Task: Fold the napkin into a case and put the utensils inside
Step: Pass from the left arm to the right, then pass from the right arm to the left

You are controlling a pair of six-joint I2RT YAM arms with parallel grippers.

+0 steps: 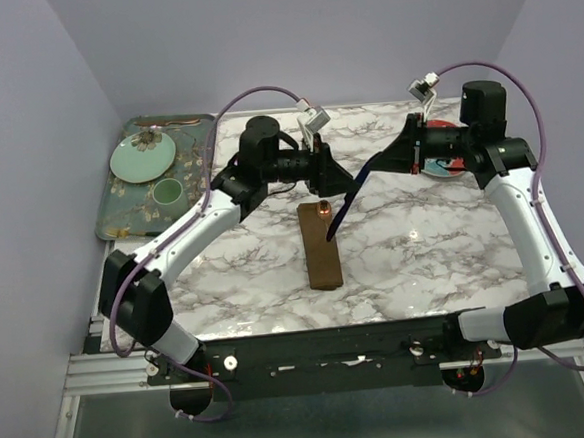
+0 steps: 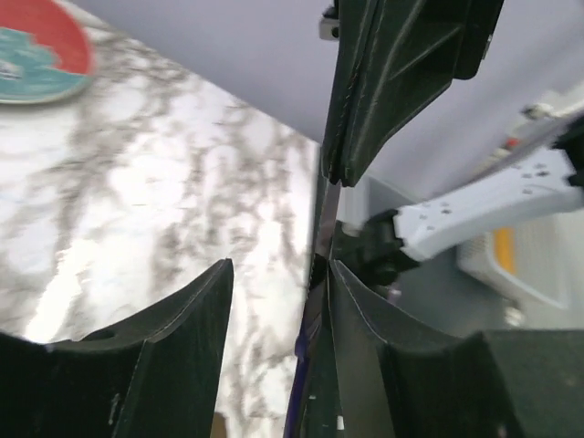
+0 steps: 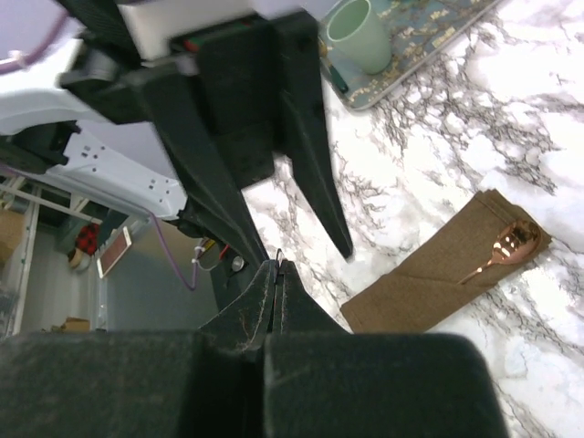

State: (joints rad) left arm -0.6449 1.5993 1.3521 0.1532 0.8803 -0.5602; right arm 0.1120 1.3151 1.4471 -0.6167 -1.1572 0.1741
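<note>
The brown case point(image 1: 319, 247) lies lengthwise at the table's middle, and also shows in the right wrist view point(image 3: 438, 278). The copper utensil point(image 1: 323, 209) sticks out of its far end with its round end showing point(image 3: 507, 245). My right gripper point(image 1: 380, 161) point(image 3: 281, 266) is shut on the blue-handled utensil point(image 1: 351, 203), which slants down with its tip at the case. My left gripper point(image 1: 331, 174) point(image 2: 281, 274) is open beside it. The utensil point(image 2: 310, 319) runs edge-on along the right finger's inner face. The left gripper's fingers point(image 3: 310, 137) hang above the table.
A dark green floral tray point(image 1: 121, 216) at the far left holds a pale green plate point(image 1: 142, 156) and a green cup point(image 1: 167, 193) point(image 3: 356, 32). A red and teal plate point(image 1: 447, 163) point(image 2: 36, 50) sits under the right arm.
</note>
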